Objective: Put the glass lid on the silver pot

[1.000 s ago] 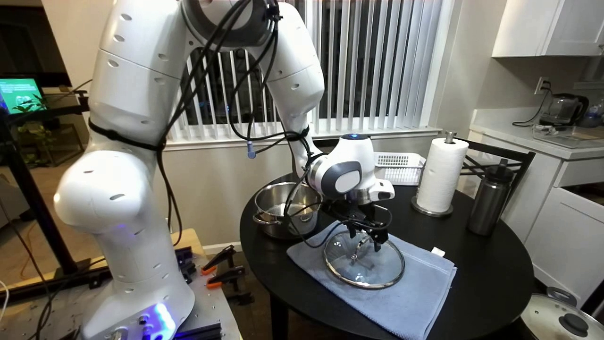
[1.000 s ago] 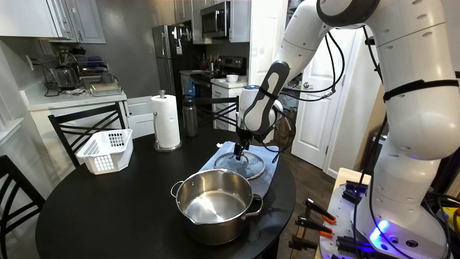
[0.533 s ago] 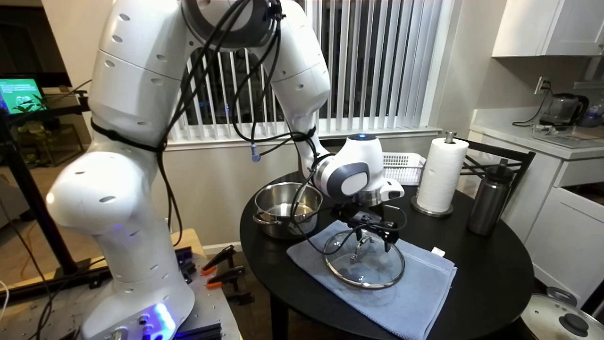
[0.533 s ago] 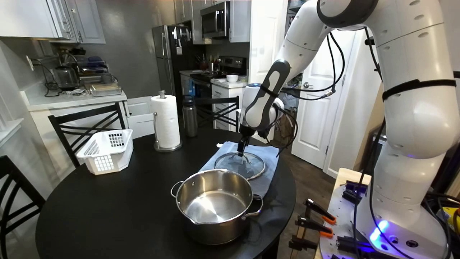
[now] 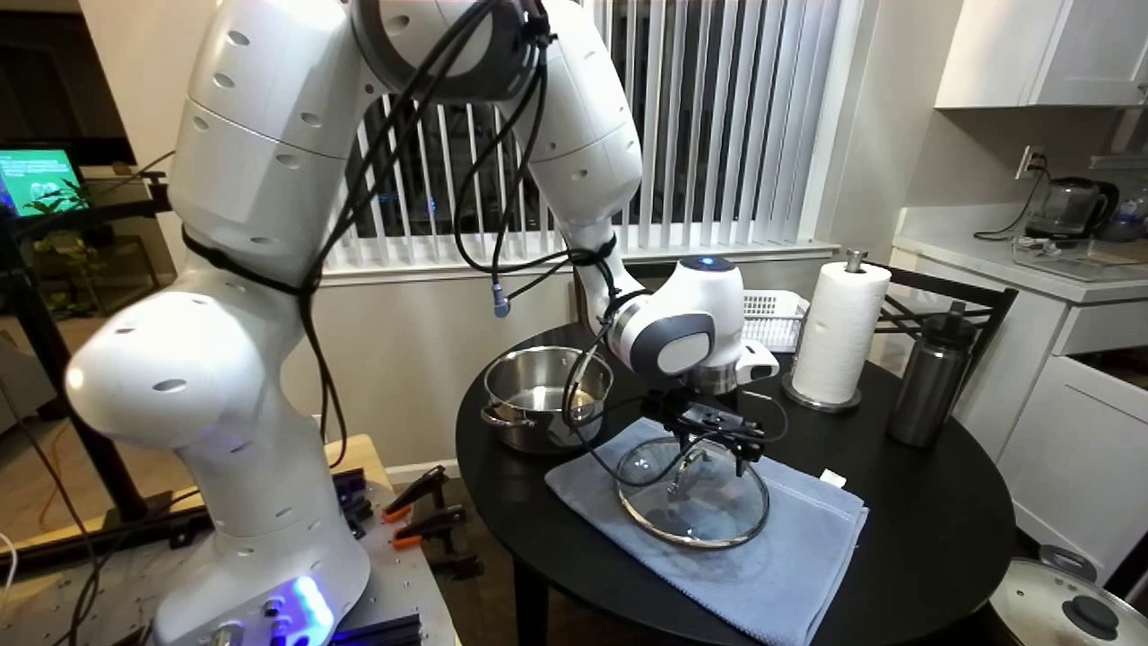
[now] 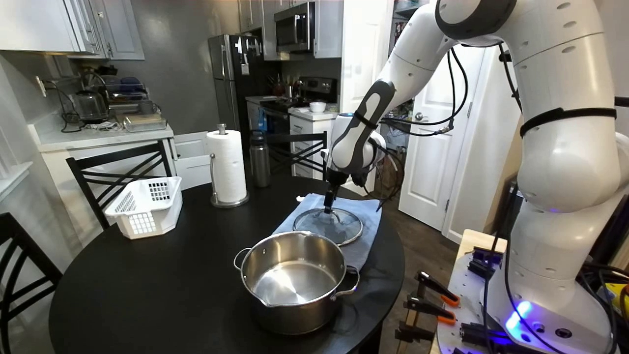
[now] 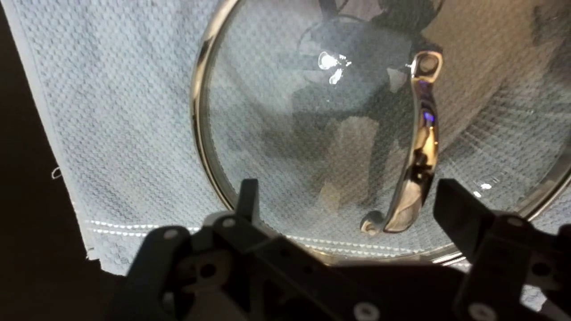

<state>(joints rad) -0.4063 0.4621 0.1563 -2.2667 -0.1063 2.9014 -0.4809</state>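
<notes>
The glass lid (image 5: 695, 520) has a metal rim and an arched metal handle (image 7: 424, 133). It lies flat on a folded blue towel in both exterior views (image 6: 322, 228) and fills much of the wrist view (image 7: 276, 133). The silver pot (image 5: 538, 435) stands uncovered beside the towel, its inside bare in an exterior view (image 6: 295, 314). My gripper (image 5: 715, 453) is open just over the lid, also in an exterior view (image 6: 328, 210). In the wrist view the handle's near end lies between the open fingers (image 7: 345, 191), closer to the right finger. Whether a fingertip touches the glass is unclear.
The blue towel (image 5: 789, 556) lies on a round black table (image 6: 172, 285). A paper towel roll (image 5: 839, 336), a dark metal bottle (image 5: 933, 386) and a white basket (image 6: 147, 206) stand on the table. Loose cables (image 5: 574, 395) hang from the arm near the pot.
My open gripper has shifted over the lid, to the right and away from the pot in an exterior view. The lid and pot have not moved.
</notes>
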